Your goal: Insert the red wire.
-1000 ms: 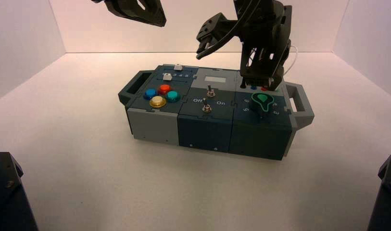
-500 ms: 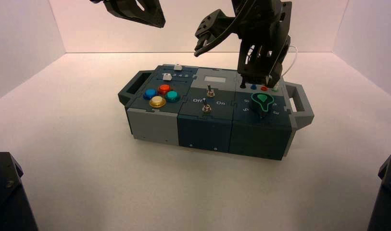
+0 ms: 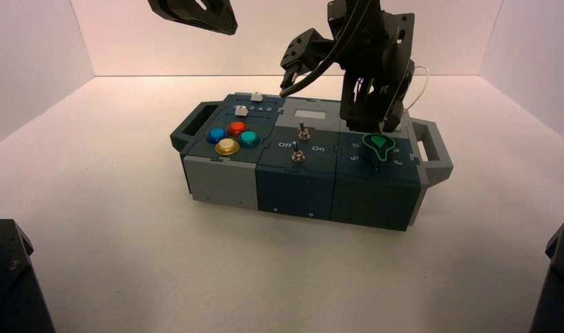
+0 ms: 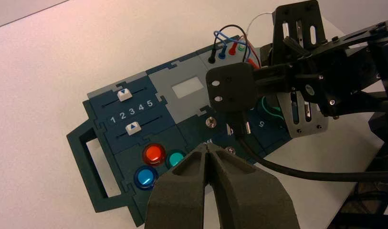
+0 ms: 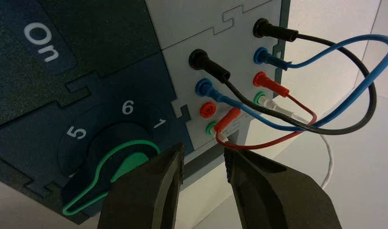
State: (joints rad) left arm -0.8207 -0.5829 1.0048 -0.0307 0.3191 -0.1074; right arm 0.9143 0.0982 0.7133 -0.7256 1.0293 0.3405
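Spotter: With twelve o'clock pointing away from us, where's the red wire (image 5: 277,140)?

Me: At the box's one to two o'clock. One red plug (image 5: 272,85) sits in the far row; its loose red plug (image 5: 228,119) leans by the near white plug (image 5: 219,134), toward two or three o'clock from the open red socket (image 5: 208,109).

Spotter: Your jaws?

Me: My right gripper (image 5: 204,160) hangs just short of that plug, jaws wide and empty. I'd pinch the plug's body, not the lead, lift clear, stand it upright over the socket, then press straight down.

Spotter: Snags?

Me: The black wire (image 5: 266,109) and blue wire (image 5: 258,116) arch close by, and the green-marked knob (image 5: 120,167) sits at six o'clock from the sockets. My left gripper (image 4: 206,145) waits above the box's ten o'clock side, jaws together, empty.
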